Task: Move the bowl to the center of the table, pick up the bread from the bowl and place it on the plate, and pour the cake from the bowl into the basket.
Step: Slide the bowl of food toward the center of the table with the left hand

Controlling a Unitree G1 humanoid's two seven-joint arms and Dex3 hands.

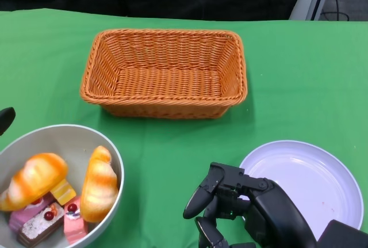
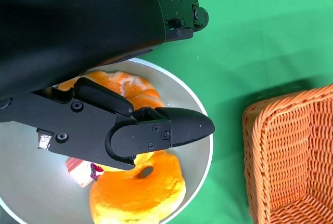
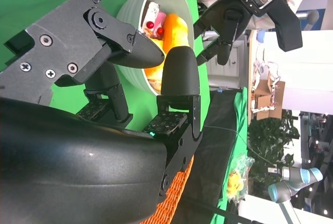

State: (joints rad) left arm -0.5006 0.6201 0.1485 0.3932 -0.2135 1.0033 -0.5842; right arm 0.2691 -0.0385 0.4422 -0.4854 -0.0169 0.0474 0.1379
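The grey bowl (image 1: 112, 161) sits at 8 o'clock on the green table (image 1: 299, 81), holding 2 bread rolls (image 1: 99, 183) and several cake pieces (image 1: 43, 216). The wicker basket (image 1: 164, 72) stands at 12 o'clock, the white plate (image 1: 305, 182) at 4 o'clock. The right hand (image 1: 230, 205) hovers beside the plate, fingers closed, holding nothing. The left hand (image 2: 125, 125) hangs over the bowl, fingers apart, gripping nothing.

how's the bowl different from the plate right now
The bowl is deep, grey and full: two bread rolls and cake pieces sit in it. The plate is flat, white and holds nothing. The bowl sits at the table's near left edge, the plate at the near right. Both are round and rest on the green cloth.
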